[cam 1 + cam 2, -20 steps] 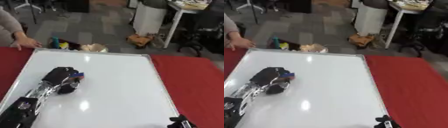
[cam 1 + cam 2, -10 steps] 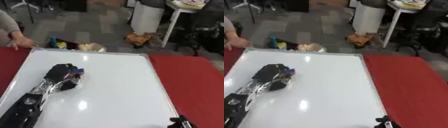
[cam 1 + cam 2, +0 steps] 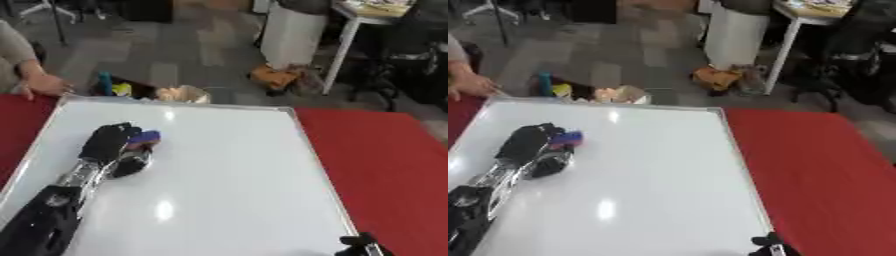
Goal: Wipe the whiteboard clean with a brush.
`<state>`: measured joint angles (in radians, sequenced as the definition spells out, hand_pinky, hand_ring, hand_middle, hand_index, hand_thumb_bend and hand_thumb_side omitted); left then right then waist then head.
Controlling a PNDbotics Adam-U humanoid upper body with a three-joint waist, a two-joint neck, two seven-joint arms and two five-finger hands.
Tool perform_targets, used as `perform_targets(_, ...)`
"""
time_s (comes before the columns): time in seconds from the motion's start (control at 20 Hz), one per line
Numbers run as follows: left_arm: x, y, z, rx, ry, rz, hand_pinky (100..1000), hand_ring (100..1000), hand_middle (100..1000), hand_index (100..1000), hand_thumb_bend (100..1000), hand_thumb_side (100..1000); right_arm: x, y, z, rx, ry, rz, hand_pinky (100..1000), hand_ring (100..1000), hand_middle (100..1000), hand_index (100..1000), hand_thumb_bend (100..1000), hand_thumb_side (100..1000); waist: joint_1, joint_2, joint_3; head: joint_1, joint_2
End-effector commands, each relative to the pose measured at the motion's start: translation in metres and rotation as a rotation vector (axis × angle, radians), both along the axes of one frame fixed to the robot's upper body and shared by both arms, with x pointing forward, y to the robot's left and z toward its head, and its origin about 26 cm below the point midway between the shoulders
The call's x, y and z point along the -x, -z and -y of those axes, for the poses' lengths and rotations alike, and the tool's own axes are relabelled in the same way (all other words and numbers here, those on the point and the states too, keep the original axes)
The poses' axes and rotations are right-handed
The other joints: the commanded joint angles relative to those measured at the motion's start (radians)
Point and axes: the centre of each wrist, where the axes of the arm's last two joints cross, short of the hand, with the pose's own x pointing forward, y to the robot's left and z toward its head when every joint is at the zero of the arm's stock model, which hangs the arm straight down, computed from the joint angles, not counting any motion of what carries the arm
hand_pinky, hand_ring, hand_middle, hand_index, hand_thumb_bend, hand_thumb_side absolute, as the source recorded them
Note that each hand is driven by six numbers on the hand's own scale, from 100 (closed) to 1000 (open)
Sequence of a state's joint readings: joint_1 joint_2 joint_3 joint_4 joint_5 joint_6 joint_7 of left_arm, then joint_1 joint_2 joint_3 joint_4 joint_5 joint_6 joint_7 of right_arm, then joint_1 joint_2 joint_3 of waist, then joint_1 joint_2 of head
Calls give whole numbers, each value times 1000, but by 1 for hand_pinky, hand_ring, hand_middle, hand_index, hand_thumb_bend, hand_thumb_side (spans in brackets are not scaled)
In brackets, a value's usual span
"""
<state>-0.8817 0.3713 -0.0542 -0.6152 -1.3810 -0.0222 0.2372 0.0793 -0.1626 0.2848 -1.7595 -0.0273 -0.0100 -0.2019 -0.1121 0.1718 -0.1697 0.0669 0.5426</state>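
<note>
A white whiteboard (image 3: 219, 180) with a silver frame lies flat on the red table (image 3: 385, 155); its surface shows no marks, only light glare. My left hand (image 3: 112, 142) rests on the board's left part, fingers curled round a small blue and purple brush (image 3: 144, 136) that sticks out to the right of the hand. The left forearm runs down to the lower left corner. Of my right hand (image 3: 360, 245) only a dark tip shows at the bottom edge, near the board's lower right corner.
A person's hand (image 3: 45, 86) rests on the table at the board's far left corner. Beyond the table's far edge lie bags and bottles (image 3: 140, 91) on the floor, with a white bin (image 3: 293, 35) and a desk behind.
My left hand with the brush has moved a little up the board toward its far edge. The whole view has shifted slightly.
</note>
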Motion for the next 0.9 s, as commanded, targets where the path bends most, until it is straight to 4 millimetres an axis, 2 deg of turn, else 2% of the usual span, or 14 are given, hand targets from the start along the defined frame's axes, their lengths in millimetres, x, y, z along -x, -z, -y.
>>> perform_targets(0.05,12,17,-39,-28,-122,-67,698,670,683,852,100,813,-1,-4,1,12,-3,17,599,632,476,682,100,901,2,0,9,-5,-10)
perform_targets(0.65,31,23,-89,-34,-308,-62,700,675,686,845,100,751,-1,-4,3,14,10,19,599,632,476,682,100,901,6,-3,30,-16,-13)
perform_targets(0.9,36,26,-100,-4,-359,-64,698,669,682,848,100,757,-1,-3,4,14,11,18,599,632,476,682,100,902,7,-4,34,-16,-15)
